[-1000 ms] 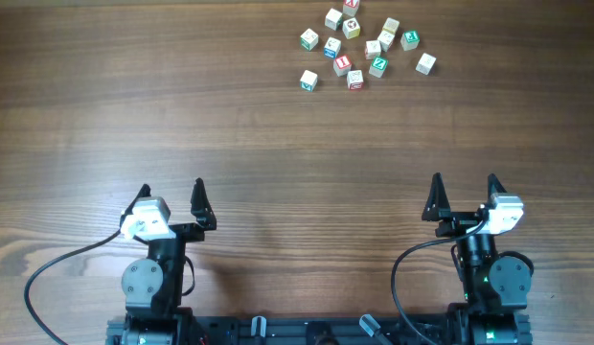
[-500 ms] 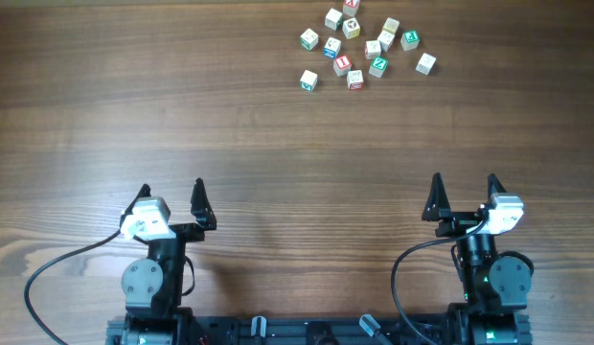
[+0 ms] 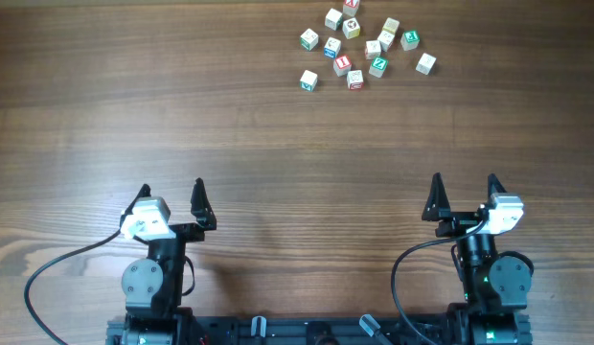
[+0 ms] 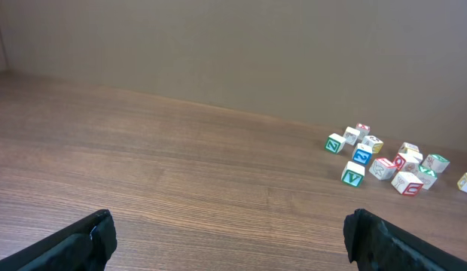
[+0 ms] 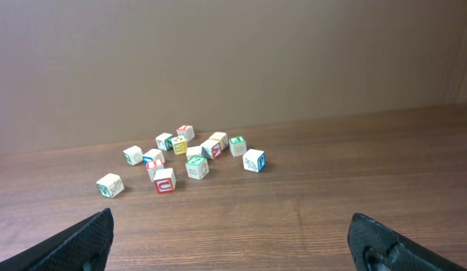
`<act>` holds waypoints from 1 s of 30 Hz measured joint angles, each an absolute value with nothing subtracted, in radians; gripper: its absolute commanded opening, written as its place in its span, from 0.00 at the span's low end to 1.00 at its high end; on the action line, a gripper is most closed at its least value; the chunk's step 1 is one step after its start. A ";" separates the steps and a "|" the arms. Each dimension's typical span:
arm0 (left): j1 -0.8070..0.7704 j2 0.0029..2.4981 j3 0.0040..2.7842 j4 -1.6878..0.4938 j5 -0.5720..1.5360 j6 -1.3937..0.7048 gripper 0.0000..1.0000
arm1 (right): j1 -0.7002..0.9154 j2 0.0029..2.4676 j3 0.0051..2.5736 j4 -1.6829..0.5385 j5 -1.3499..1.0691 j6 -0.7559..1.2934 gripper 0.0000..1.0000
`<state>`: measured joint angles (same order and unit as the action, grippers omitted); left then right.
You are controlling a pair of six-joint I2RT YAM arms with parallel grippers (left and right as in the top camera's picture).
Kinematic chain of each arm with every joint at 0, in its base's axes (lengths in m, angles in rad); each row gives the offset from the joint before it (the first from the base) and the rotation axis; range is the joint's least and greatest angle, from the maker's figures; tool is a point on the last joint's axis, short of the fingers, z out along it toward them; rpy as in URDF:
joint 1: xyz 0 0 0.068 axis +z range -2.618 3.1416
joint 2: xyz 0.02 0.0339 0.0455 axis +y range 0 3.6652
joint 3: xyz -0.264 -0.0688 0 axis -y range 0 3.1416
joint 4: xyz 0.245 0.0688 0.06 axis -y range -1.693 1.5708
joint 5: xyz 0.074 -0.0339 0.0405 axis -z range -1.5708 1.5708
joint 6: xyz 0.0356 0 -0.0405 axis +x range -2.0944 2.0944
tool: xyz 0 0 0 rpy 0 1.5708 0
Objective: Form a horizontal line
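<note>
A: Where do the letter cubes (image 3: 373,48) lie?
B: In a loose cluster on the far side of the worktop (image 3: 182,105), right of centre. Some touch and some stand apart, and they do not yet form a straight row.
A: And the pincers?
B: Both are at the near edge, well apart from the cubes. The left pincer (image 3: 171,187) has its jaws spread wide with nothing between them, and so does the right pincer (image 3: 464,179).
A: Which is nearer the cluster?
B: The right one: the cubes sit ahead of it and somewhat to its left. From the left pincer they are ahead and far off to the right.
A: Do the wrist views agree?
B: Yes. In the left wrist view the cubes (image 4: 382,168) sit at the right side, beyond the spread fingers. In the right wrist view they (image 5: 196,167) lie left of centre.
A: Any at the edges?
B: A green-marked cube (image 3: 308,80) is at the near left corner of the cluster. A red-marked cube (image 3: 355,80) is level with it but apart, and a pale cube (image 3: 426,63) stands alone at the right edge.
</note>
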<state>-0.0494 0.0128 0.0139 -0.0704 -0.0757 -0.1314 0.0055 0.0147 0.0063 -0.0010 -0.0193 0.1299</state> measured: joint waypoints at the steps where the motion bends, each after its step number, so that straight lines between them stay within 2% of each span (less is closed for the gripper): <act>1: -0.049 0.013 0.014 -0.070 -0.076 -0.131 1.00 | 0.006 0.015 0.006 -0.001 -0.019 0.130 1.00; 30: -0.049 0.013 0.014 -0.071 -0.053 -0.132 1.00 | 0.006 0.015 0.006 -0.001 -0.019 0.130 1.00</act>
